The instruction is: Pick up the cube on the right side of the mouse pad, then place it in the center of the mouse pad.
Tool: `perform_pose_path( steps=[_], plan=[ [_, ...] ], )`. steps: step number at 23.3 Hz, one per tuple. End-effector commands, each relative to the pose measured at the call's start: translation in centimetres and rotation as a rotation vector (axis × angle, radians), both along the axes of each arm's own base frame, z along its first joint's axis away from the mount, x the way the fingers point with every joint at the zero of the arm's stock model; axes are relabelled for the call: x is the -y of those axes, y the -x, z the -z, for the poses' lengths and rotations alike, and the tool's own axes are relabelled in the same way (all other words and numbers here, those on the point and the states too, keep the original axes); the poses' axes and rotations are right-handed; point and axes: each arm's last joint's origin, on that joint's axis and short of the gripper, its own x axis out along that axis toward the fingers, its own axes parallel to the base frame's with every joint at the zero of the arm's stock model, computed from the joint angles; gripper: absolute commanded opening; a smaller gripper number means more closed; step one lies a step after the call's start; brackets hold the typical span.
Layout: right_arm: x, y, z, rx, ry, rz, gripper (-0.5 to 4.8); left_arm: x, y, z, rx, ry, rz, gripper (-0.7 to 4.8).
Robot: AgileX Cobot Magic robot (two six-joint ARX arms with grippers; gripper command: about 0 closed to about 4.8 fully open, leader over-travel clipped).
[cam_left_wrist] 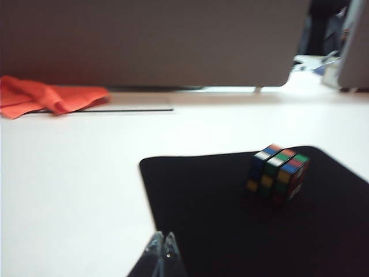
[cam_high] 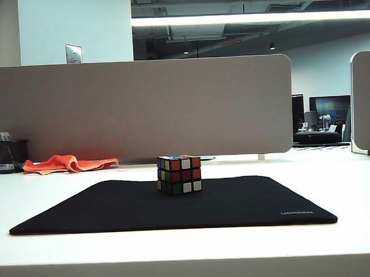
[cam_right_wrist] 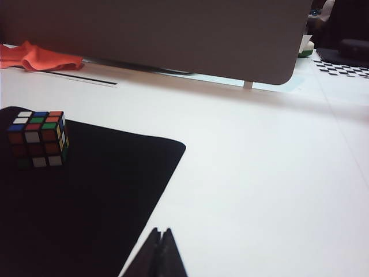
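The cube [cam_high: 179, 174], a small puzzle cube with black edges and coloured stickers, stands upright near the middle of the mouse pad [cam_high: 114, 208], toward its far edge. Neither arm shows in the exterior view. In the left wrist view the cube [cam_left_wrist: 277, 173] sits on the black mouse pad [cam_left_wrist: 219, 219], well beyond my left gripper [cam_left_wrist: 162, 236], whose fingertips are pressed together with nothing between them, low by the pad's near-left edge. In the right wrist view the cube [cam_right_wrist: 38, 138] rests on the mouse pad [cam_right_wrist: 98, 190], and my right gripper [cam_right_wrist: 161, 231] is shut and empty at the pad's right edge.
An orange cloth [cam_high: 67, 163] lies at the back left beside a black mesh pen cup [cam_high: 11, 156]. A grey divider panel [cam_high: 141, 106] closes off the back of the white table [cam_high: 189, 245]. A second panel [cam_high: 365, 102] stands at the far right.
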Motion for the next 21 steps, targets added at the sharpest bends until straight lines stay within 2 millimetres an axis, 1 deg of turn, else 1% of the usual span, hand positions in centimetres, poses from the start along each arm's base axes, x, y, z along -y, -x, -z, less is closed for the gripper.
perform_pose_path(
  steps=[1,21],
  plan=[
    [0.01,0.02,-0.45,0.038,-0.01,0.001,0.0,-0.19,0.46,0.21,-0.01,-0.045,-0.024,-0.06],
    [0.01,0.03,-0.5,0.044,-0.012,0.0,0.0,-0.16,0.48,0.44,-0.033,-0.05,-0.012,-0.05]
  ],
)
